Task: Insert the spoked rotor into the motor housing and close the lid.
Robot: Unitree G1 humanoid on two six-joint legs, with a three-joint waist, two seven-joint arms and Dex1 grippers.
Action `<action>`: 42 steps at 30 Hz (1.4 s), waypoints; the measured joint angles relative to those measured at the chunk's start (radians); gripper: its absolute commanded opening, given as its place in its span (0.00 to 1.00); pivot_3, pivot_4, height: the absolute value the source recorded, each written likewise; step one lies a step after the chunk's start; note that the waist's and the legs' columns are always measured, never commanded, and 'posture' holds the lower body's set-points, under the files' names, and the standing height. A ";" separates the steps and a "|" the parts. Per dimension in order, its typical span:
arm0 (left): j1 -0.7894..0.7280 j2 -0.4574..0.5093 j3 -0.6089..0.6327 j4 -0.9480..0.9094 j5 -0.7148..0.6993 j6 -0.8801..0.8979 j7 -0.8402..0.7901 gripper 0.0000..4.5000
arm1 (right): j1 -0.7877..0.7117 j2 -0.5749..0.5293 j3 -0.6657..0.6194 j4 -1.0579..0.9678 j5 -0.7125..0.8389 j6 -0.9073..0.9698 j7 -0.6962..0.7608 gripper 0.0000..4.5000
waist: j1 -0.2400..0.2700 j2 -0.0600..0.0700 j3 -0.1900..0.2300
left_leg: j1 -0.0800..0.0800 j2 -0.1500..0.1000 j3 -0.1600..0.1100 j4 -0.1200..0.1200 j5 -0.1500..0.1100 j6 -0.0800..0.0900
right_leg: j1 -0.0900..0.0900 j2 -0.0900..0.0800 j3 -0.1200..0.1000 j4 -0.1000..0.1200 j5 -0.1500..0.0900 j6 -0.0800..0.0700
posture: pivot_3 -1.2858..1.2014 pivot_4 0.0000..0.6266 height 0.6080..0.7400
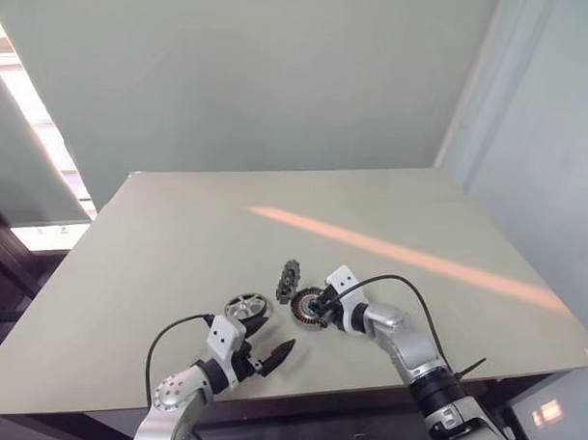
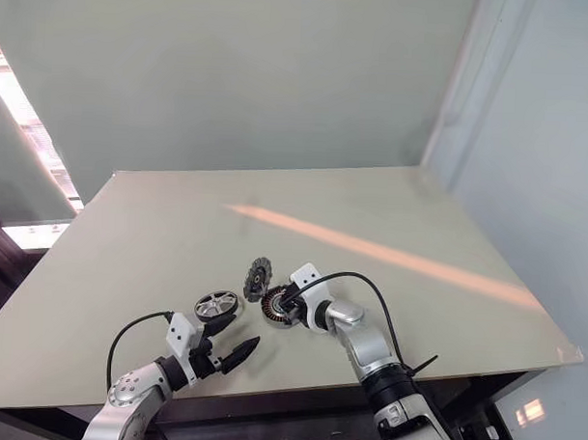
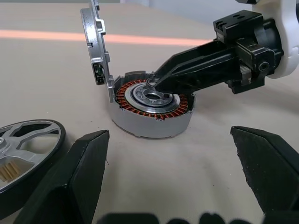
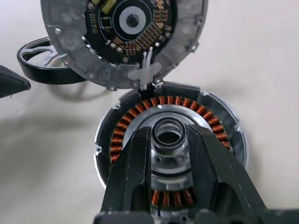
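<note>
Already our right gripper (image 4: 168,140) pinches a small metal ring above the motor housing (image 3: 152,109) hub; lifting would raise only the ring; left gripper (image 3: 168,186) gapes empty near the spoked rotor (image 1: 246,305).

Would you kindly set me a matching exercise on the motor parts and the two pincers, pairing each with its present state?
Things:
1. lid
2. spoked rotor
3. motor housing
4. left pincer
5. right pincer

States:
A. lying flat on the table, untouched
B. standing upright, hinged open
C. copper windings exposed, small ring held over the hub
D. shut on a small metal ring above the housing's central hub
E. open, holding nothing

Pairs: 1-B, 2-A, 3-C, 4-E, 5-D
</note>
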 measured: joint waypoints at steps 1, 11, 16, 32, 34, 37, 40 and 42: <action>0.000 0.000 0.000 0.000 0.000 0.000 0.000 1.00 | -0.001 0.002 0.000 0.010 -0.001 -0.002 0.000 0.18 | 0.000 0.000 0.000 | 0.000 0.000 0.000 0.000 0.000 0.000 | 0.000 0.000 0.000 0.000 0.000 0.000 | 0.52 0.00 1.00; 0.007 -0.001 0.000 -0.004 0.000 0.000 0.006 1.00 | -0.024 0.008 0.000 0.065 -0.018 -0.023 0.000 0.18 | 0.000 0.000 0.000 | 0.000 0.000 0.000 0.000 0.000 0.000 | 0.000 0.000 0.000 0.000 0.000 0.000 | 0.52 0.00 1.00; 0.009 -0.002 0.000 -0.008 0.000 0.000 0.011 1.00 | -0.027 0.010 0.000 0.075 -0.020 -0.030 0.002 0.18 | 0.000 0.000 0.000 | 0.000 0.000 0.000 0.000 0.000 0.000 | 0.000 0.000 0.000 0.000 0.000 0.000 | 0.52 0.00 1.00; 0.010 -0.001 0.000 -0.008 0.001 0.000 0.012 1.00 | -0.038 0.009 0.009 0.088 -0.032 -0.017 0.044 0.55 | -0.001 0.000 0.000 | 0.001 0.000 0.000 0.000 0.000 0.000 | 0.000 0.000 0.000 0.000 0.000 0.000 | 0.52 0.00 1.00; 0.010 -0.001 0.000 -0.008 0.001 0.000 0.011 1.00 | -0.038 0.009 0.015 0.084 -0.032 -0.011 0.054 0.72 | 0.000 0.000 0.000 | 0.001 0.000 0.000 0.000 0.000 0.000 | 0.000 0.000 0.000 0.000 0.000 0.000 | 0.52 0.00 1.00; 0.010 -0.001 0.000 -0.008 0.001 0.000 0.011 1.00 | -0.035 0.015 0.009 0.066 -0.029 -0.004 0.052 0.94 | 0.000 0.000 0.000 | 0.001 0.000 0.000 0.000 0.000 0.000 | 0.001 0.000 0.000 0.001 0.000 0.000 | 0.52 0.00 1.00; 0.009 -0.001 0.000 -0.008 0.001 0.000 0.011 1.00 | -0.028 0.017 -0.007 0.032 -0.012 0.012 0.053 0.99 | 0.000 0.000 0.000 | 0.000 0.000 0.000 0.000 0.000 0.000 | 0.000 0.000 0.000 0.000 0.000 0.000 | 0.52 0.00 1.00; 0.009 -0.001 0.000 -0.008 0.001 0.000 0.011 1.00 | -0.026 0.020 -0.016 -0.001 0.002 0.029 0.054 0.99 | 0.000 0.000 0.000 | 0.000 0.000 0.000 0.000 0.000 0.000 | 0.000 0.000 0.000 0.000 0.000 0.000 | 0.52 0.00 1.00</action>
